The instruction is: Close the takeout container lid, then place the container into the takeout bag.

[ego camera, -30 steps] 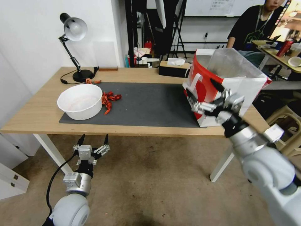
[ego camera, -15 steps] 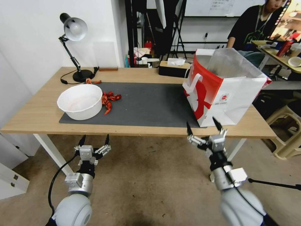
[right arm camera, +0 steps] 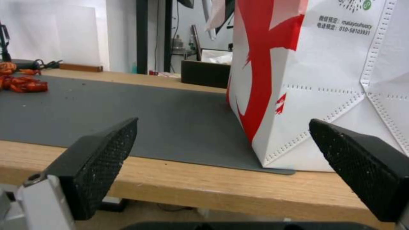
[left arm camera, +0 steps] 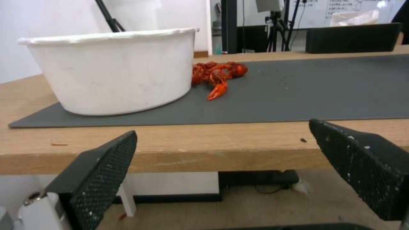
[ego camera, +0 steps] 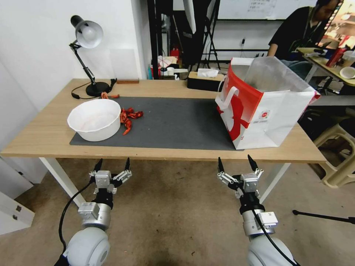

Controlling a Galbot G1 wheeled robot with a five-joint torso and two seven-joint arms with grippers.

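Left claw [ego camera: 111, 165]: spread, holding nothing, parked below the tabletop [ego camera: 44, 136] edge. White bowl [ego camera: 94, 119]: on the grey mat [ego camera: 173, 123], red crayfish [ego camera: 127, 117] beside it. Right claw [ego camera: 236, 165]: spread, empty, below the edge. Takeout bag [ego camera: 264, 107]: upright at mat's right end, mouth open. Container: cannot tell where, presumably bagged. Step: likely finished; nothing further called for.

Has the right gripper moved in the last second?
Yes. The right gripper has dropped back from the large white and red paper takeout bag to below the wooden table's near edge, jaws open and empty.
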